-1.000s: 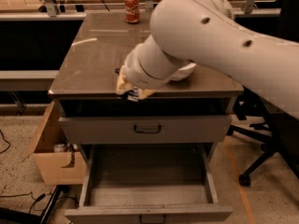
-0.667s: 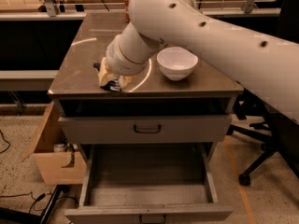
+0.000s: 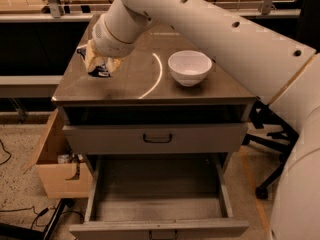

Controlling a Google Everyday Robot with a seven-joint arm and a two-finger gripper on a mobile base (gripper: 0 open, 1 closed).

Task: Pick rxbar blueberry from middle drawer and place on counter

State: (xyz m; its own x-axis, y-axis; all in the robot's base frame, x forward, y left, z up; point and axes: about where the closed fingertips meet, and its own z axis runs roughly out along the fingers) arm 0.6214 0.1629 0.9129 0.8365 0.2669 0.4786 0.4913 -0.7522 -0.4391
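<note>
The gripper [image 3: 100, 64] hangs low over the left side of the counter [image 3: 210, 91], its fingers letting go of the dark bar [image 3: 99, 72]. A white bowl [image 3: 189, 67] stands well to its right. Below, the middle drawer [image 3: 155, 204] is pulled open.

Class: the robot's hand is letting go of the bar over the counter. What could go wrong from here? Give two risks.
1. The hand, letting go of the rxbar blueberry, hangs near the counter's left edge. Released there, the bar might slide off toward the cardboard box below.
2. The middle drawer stands pulled out at the front, so the robot could bump it when turning or moving.
</note>
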